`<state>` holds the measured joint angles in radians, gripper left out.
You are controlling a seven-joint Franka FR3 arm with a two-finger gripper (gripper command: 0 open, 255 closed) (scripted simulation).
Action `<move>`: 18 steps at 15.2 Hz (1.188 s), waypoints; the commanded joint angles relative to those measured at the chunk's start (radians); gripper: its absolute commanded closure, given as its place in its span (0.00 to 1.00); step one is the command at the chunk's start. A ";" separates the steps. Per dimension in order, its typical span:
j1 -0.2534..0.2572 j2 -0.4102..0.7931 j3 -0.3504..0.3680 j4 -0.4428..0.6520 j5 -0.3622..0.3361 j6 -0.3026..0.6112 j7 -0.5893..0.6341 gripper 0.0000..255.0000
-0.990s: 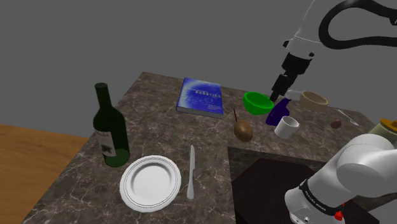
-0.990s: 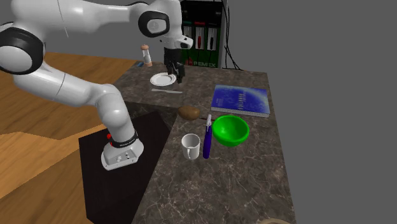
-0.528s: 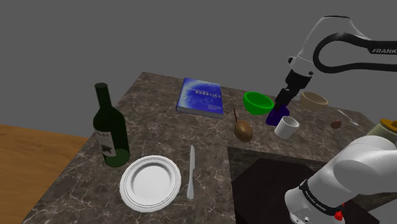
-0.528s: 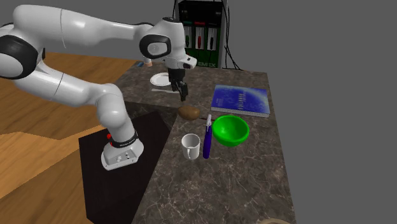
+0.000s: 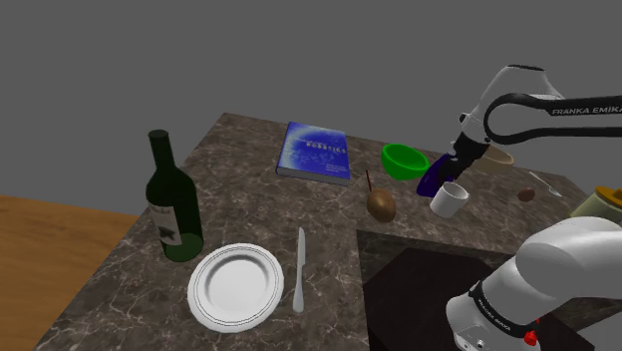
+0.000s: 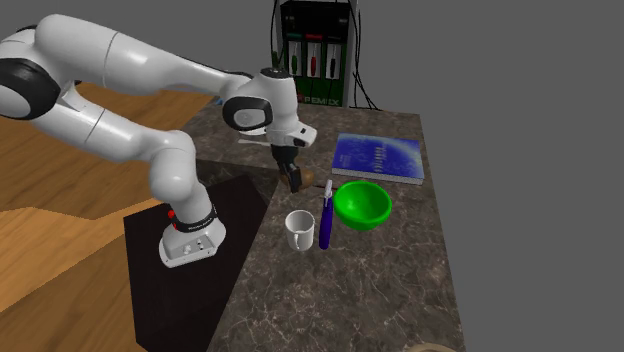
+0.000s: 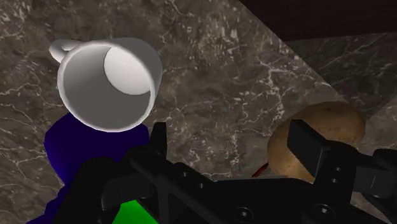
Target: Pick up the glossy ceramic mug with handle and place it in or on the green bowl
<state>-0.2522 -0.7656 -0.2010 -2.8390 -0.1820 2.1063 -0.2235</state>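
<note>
The pincer (image 6: pixel 295 181) hangs released and empty above the tabletop (image 6: pixel 400 280); the upright white mug (image 6: pixel 298 231), left of the green bowl (image 6: pixel 362 203) in the second exterior view, sits nearer and below, outside the finger gap.

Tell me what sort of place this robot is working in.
Likely a home kitchen or dining counter: a dark marbled countertop carries a wine bottle, a white plate with a knife beside it, a white mug and a green bowl.
</note>
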 commanded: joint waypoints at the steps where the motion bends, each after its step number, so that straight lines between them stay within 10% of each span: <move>1: -0.039 0.029 -0.035 -0.032 -0.036 0.074 -0.017 0.00; 6: -0.121 0.125 -0.113 -0.071 -0.108 0.231 -0.055 0.00; 18: -0.122 0.249 -0.139 -0.108 -0.129 0.392 -0.051 0.00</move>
<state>-0.3740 -0.5170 -0.3401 -2.9468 -0.3106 2.4977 -0.2745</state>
